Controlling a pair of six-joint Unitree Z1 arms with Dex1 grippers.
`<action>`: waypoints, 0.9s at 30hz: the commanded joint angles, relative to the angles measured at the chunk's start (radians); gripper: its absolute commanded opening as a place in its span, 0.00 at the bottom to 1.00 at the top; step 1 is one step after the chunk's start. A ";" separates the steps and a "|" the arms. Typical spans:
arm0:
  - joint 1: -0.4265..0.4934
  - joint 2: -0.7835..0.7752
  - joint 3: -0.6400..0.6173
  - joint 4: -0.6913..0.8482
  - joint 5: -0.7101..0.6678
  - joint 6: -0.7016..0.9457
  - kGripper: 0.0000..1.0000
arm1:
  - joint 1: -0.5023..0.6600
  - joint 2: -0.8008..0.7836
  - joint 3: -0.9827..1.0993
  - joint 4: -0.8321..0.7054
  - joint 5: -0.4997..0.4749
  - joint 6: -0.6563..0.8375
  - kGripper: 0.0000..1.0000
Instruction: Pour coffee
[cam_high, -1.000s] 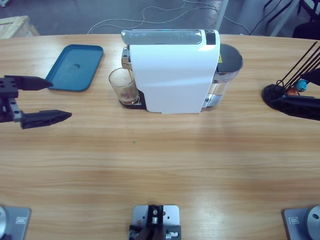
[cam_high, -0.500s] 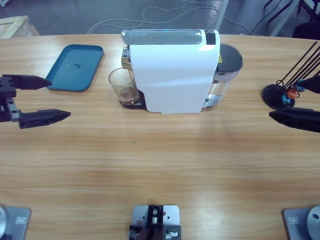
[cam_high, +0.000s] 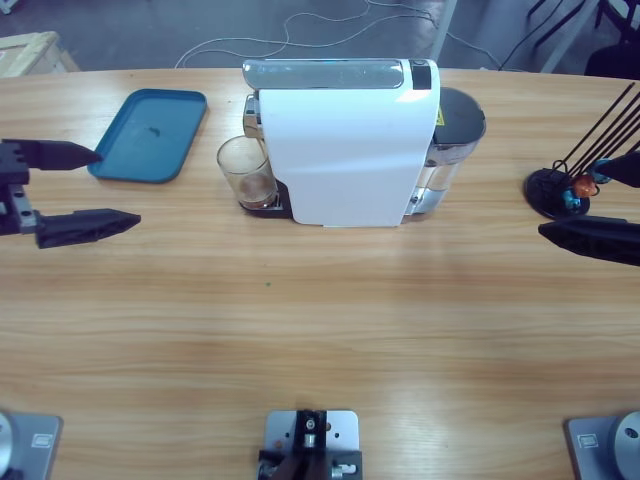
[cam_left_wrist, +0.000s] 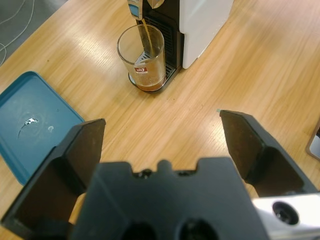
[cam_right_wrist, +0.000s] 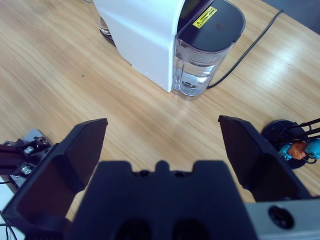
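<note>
1. The left gripper (cam_high: 88, 187) hovers over the table with its jaws spread wide, pinching nothing.
2. Ahead of it, well apart, the glass cup (cam_left_wrist: 142, 57) stands under the coffee machine (cam_high: 345, 140) spout, a thin stream falling into the coffee (cam_left_wrist: 148, 86) at its bottom.
3. The blue tray (cam_left_wrist: 30, 122) lies just beside its left jaw.
4. The right gripper (cam_high: 592, 203) is spread too, empty, near the capsule stand (cam_right_wrist: 292, 142).

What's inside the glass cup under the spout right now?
The glass cup holds a shallow layer of brown coffee, with a thin stream falling in from the spout. The label sits above the liquid.
</note>
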 joint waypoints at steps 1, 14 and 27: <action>-0.011 0.028 0.005 -0.012 -0.005 -0.015 1.00 | 0.012 0.008 0.023 -0.004 0.014 -0.011 1.00; -0.011 0.012 0.006 -0.010 -0.005 -0.015 1.00 | 0.012 0.013 0.024 -0.023 0.026 -0.019 1.00; -0.010 0.003 0.006 -0.010 -0.005 -0.015 1.00 | 0.012 -0.003 0.032 -0.024 0.028 -0.021 1.00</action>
